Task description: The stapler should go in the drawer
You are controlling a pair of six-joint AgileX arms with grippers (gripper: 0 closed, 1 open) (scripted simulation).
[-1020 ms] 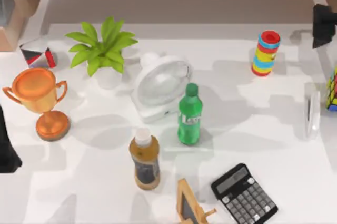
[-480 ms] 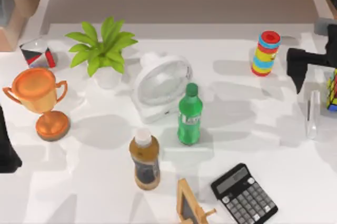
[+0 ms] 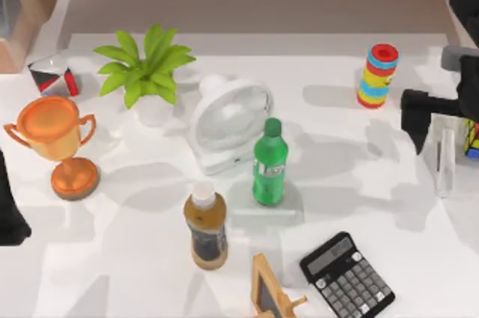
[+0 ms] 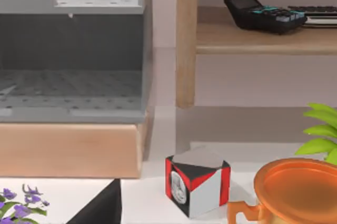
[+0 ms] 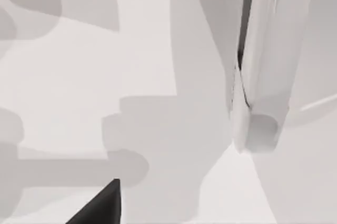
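The stapler (image 3: 445, 161) is a slim white-and-grey bar lying on the white table near the right edge; in the right wrist view the stapler (image 5: 263, 71) shows one rounded end and a dark seam. My right gripper (image 3: 419, 125) hovers just left of the stapler's far end, apart from it and open, with one dark fingertip (image 5: 102, 205) showing low in the wrist view. The drawer (image 4: 71, 66) is a grey open box set in a wooden cabinet at the table's far left corner. My left arm (image 3: 9, 213) stays parked at the left edge, gripper open.
A colour cube (image 3: 471, 135) sits right of the stapler and a striped ring stack (image 3: 378, 75) behind it. A calculator (image 3: 348, 277), green bottle (image 3: 269, 162), brown bottle (image 3: 205, 228), fan (image 3: 228, 120), plant (image 3: 146, 71), orange trophy (image 3: 56, 142) and red-white cube (image 4: 197, 187) crowd the table.
My right arm has come in from the far right corner, moving forward and down toward the stapler's far end. Nothing on the table has moved.
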